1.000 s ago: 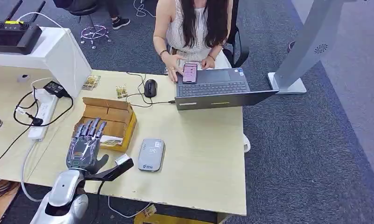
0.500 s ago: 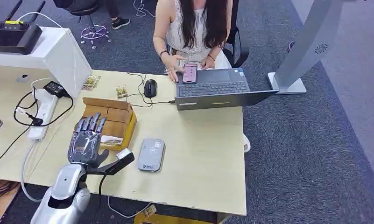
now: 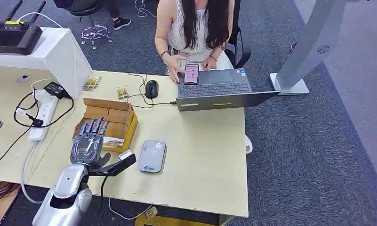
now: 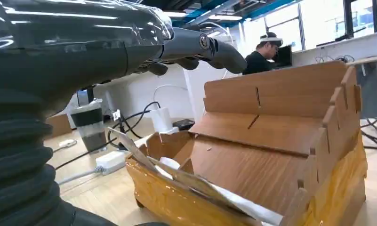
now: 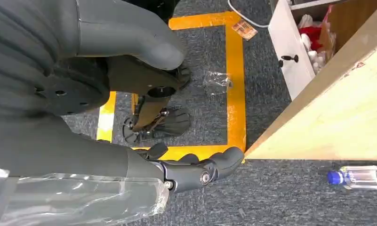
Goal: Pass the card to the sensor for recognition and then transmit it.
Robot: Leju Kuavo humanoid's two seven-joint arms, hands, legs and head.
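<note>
A: List the surroundings, largest first.

B: The bench (image 3: 196, 155) is light wood on grey carpet. A white stand (image 3: 50, 56) at its far left carries a black unit with two antennas (image 3: 12, 33). A person (image 3: 196, 28) sits at the far edge behind an open laptop (image 3: 224, 92), with a phone (image 3: 191, 73) resting on the laptop. An open cardboard box (image 3: 113, 120) sits centre-left. A white power strip (image 3: 43, 115) with black cables lies to the left of the box. A black mouse (image 3: 151, 88) lies just left of the laptop.

A: Where are the task items?

B: The grey sensor (image 3: 152, 156) lies flat on the bench, just right of the box. Cards (image 3: 112, 141) stand in the near end of the box; the left wrist view shows them leaning against the near wall.

A: Hand states?

B: The left hand (image 3: 88, 141) hovers over the near left corner of the box, fingers stretched out and apart, thumb pointing at the sensor, holding nothing. The right hand (image 5: 196, 172) hangs beside the bench over the floor, fingers loosely extended, empty.

A: What obstructs access?

B: The raised box flaps stand around the cards.

A: Legible markings?

B: The printing on the sensor is too small to read.
</note>
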